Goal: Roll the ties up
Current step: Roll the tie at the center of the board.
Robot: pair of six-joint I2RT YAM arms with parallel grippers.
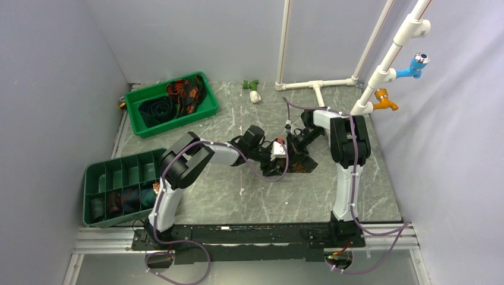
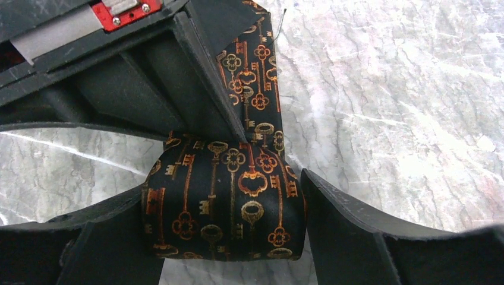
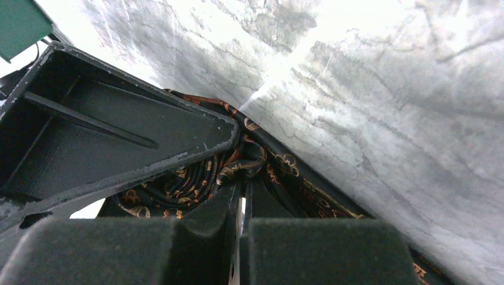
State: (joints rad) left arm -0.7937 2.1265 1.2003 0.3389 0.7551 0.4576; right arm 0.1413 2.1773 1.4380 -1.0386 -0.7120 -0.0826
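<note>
A black tie with an orange key print (image 2: 226, 208) lies partly rolled on the marble table. My left gripper (image 2: 224, 184) is open, its fingers (image 2: 356, 231) standing on either side of the roll and close against it. My right gripper (image 3: 243, 185) is shut on the tie, pinching a fold of cloth at the roll's spiral (image 3: 178, 185). It shows in the left wrist view as the black body (image 2: 148, 83) above the roll. The unrolled tail (image 2: 255, 71) runs away over the table. From above, both grippers (image 1: 279, 155) (image 1: 292, 148) meet mid-table over the tie (image 1: 303, 167).
A green tray (image 1: 209, 110) at the back left holds loose ties (image 1: 178, 95). A green compartment tray (image 1: 89, 178) at the near left has rolled ties (image 1: 125, 202) in its front cells. White pipes (image 1: 315, 84) with blue (image 1: 416, 65) and orange (image 1: 386, 101) taps stand at the back right.
</note>
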